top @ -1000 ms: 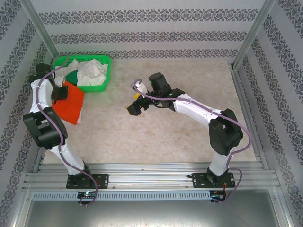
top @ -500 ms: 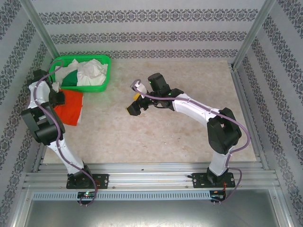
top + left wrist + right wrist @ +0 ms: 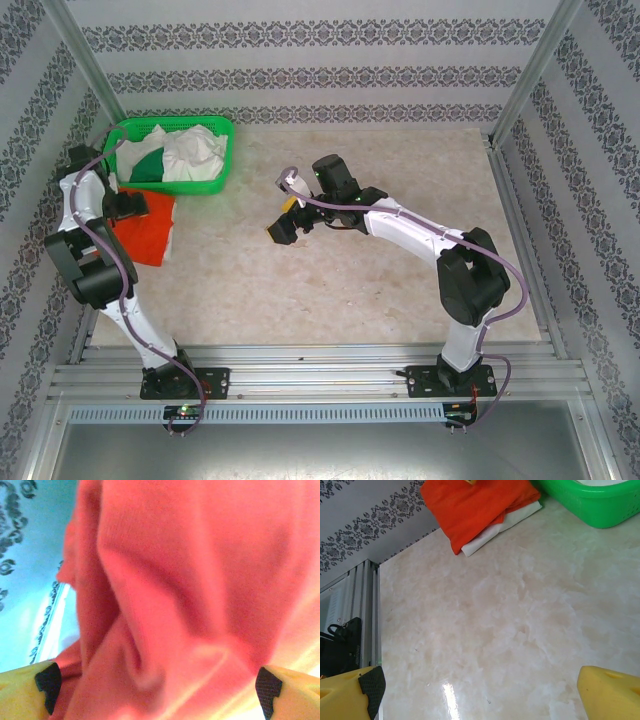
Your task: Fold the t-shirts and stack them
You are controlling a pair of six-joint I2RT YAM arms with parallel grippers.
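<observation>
The orange t-shirt (image 3: 148, 235) lies folded on the desk (image 3: 350, 290) at the left of the overhead frame, just below the green basket (image 3: 222, 135) in the upper left. The left arm (image 3: 85, 200) bends over it, and the left jaws sit at the shirt's upper edge, next to the basket. In the left wrist view the orange t-shirt (image 3: 190, 580) crowds nearly the whole frame in soft, blurred folds. The two yellow fingertips (image 3: 25, 690) stand far apart in the bottom corners, so the left jaws are wide, with cloth lying between them but not pinched.

The right arm (image 3: 400, 225) reaches to the middle of the desk, its jaws well apart from the shirt and pointed toward it. In the right wrist view its yellow fingertips (image 3: 607, 692) also sit in the two bottom corners, wide, with bare desk (image 3: 510, 620) between them. At the top of that frame the orange t-shirt (image 3: 475, 505) rests on a folded white t-shirt (image 3: 492, 531) whose edge sticks out beneath it, just beside the basket (image 3: 590, 510).

Inside the basket, overhead, are crumpled white shirts (image 3: 195, 152) and a dark green shirt (image 3: 150, 167).
</observation>
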